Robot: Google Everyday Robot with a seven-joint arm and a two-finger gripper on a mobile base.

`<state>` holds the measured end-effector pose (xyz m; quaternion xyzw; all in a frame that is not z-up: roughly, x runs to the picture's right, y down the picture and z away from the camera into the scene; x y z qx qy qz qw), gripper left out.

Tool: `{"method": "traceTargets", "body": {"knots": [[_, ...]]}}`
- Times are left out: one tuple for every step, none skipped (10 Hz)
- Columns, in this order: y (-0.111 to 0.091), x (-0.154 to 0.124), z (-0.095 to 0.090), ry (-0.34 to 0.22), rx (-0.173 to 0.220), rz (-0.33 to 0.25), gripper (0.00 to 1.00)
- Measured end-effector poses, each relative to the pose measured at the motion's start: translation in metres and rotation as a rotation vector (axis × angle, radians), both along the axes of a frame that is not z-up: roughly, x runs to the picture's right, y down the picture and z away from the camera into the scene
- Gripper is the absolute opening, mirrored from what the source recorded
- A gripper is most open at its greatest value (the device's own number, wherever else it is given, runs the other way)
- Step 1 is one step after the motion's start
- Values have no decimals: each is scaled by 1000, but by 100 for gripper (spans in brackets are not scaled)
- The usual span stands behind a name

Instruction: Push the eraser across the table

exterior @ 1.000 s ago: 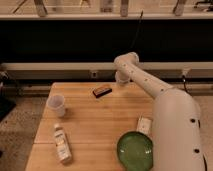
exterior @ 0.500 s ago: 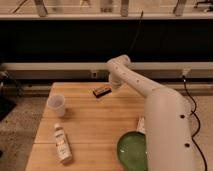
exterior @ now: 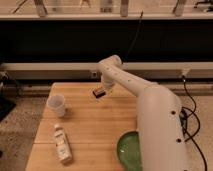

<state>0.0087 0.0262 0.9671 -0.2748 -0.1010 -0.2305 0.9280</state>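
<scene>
The eraser (exterior: 98,92) is a small dark block with a brownish top, lying on the far middle part of the light wooden table (exterior: 95,127). My white arm reaches from the lower right over the table to its far side. The gripper (exterior: 106,89) hangs down at the arm's end, right beside the eraser's right end and seemingly touching it.
A clear plastic cup (exterior: 56,105) stands at the left of the table. A small bottle (exterior: 61,143) lies near the front left. A green plate (exterior: 129,149) sits at the front right, partly behind my arm. A dark wall and a rail run behind the table.
The arm has swung leftwards along the far side of the table, bringing the gripper up against the eraser's right end. The eraser stays about where it was.
</scene>
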Motion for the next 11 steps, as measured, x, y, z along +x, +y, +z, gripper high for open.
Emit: {"method": "traceTargets", "body": {"knots": [[1, -3, 0, -5, -3, -19, 4], [2, -5, 1, -9, -6, -29, 4], [2, -8, 1, -11, -4, -39, 4], [5, -23, 0, -20, -7, -46, 4], [5, -31, 0, -25, -3, -53, 4], [7, -34, -2, -29, -4, -59, 4], [10, -33, -3, -33, -6, -68, 4], [12, -28, -3, -36, -6, -80, 4], [13, -28, -4, -38, -6, -85, 4], [12, -31, -3, -42, -5, -88, 4], [12, -36, -2, -47, -6, -93, 4]]}}
